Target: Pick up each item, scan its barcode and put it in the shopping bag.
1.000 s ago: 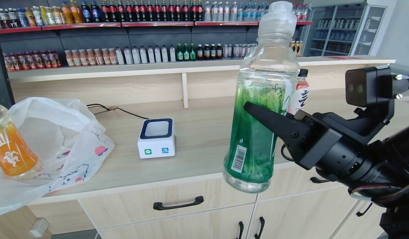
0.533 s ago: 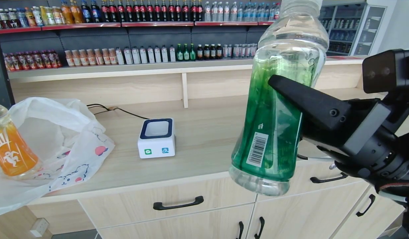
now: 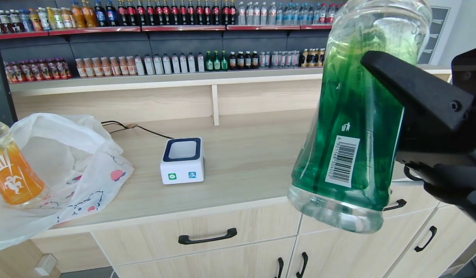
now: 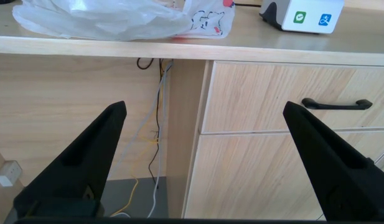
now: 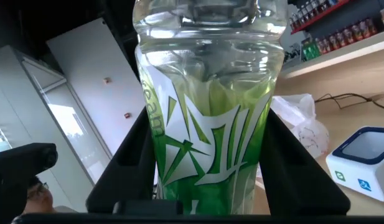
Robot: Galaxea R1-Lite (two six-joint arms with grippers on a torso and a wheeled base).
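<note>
Holding a green-labelled drink bottle in the air, the right gripper has its two black fingers pressed against opposite sides of the bottle's body, closed as far as the bottle allows. The bottle hangs over the right part of the wooden counter, raised close to the head camera and slightly tilted. Its clear base is lowest and its neck runs off the top edge of the head view. A white barcode patch low on the label faces the head camera. The scanner, a small white box with a dark-rimmed window on top, sits on the counter well apart from the bottle, toward the robot's left, with a black cable behind it. The white plastic shopping bag lies slumped on the counter's left end, to the left of the scanner. An orange drink bottle stands at the bag's far left, with plastic film around its base. The left gripper is low in front of the cabinet fronts, below the counter edge, with its fingers spread wide and nothing between them.
</note>
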